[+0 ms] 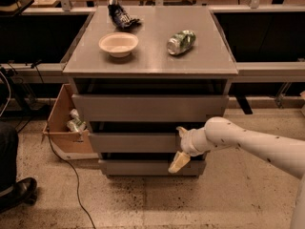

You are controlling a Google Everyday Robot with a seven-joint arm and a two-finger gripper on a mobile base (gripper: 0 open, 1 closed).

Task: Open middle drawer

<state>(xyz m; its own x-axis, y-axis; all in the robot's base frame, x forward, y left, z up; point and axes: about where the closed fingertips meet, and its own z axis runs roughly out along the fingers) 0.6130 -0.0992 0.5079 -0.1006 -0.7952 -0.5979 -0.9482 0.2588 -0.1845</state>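
The middle drawer [133, 142] is a plain grey flat front panel of medium height in a grey cabinet. It sits between a taller top drawer [147, 108] and a narrower bottom drawer [138, 167], and stands out only slightly. My gripper [177, 148], on a white arm coming in from the right, is at the right end of the middle drawer's front. It is open. One finger [181, 130] is at the panel's top edge. The other finger [177, 163] hangs below it in front of the bottom drawer.
The cabinet top [152, 63] holds a white bowl [118, 44], a crushed green can [181, 42] and a dark crumpled bag [121, 15]. A cardboard box [59, 128] with cans stands at the cabinet's left. A person's shoe [16, 190] and a cable [71, 175] are on the floor at left.
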